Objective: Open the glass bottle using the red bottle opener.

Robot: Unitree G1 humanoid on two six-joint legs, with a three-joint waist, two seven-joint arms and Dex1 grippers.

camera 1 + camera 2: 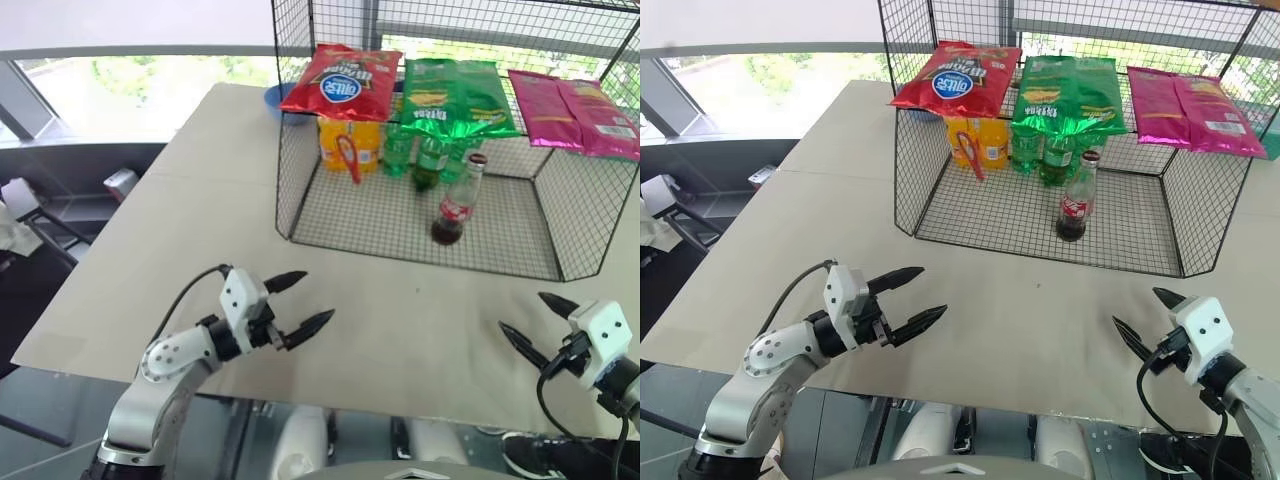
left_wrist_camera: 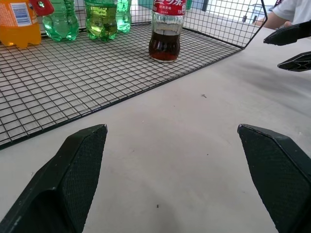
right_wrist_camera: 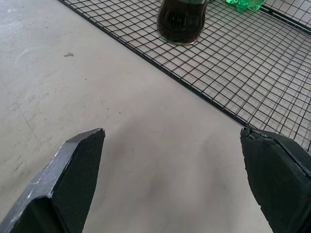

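Observation:
The glass bottle (image 1: 455, 205) stands upright on the floor of the wire basket (image 1: 330, 225), dark liquid low in it, red label and red cap; it also shows as the glass bottle (image 2: 166, 29) and the glass bottle (image 3: 183, 19). The red bottle opener (image 1: 348, 158) hangs against the basket's left side in front of the orange bottles. My left gripper (image 1: 303, 302) is open over the bare table, near the front left. My right gripper (image 1: 532, 322) is open at the front right, also the right gripper (image 2: 291, 47). Both hold nothing and are well short of the basket.
Inside the basket stand orange soda bottles (image 1: 350, 140) and green plastic bottles (image 1: 420, 150). Chip bags lie on top: red (image 1: 342, 82), green (image 1: 455, 98), pink (image 1: 580, 112). The beige table (image 1: 400, 310) ends close in front of the grippers. A person's arm (image 2: 284, 12) shows beyond the basket's right end.

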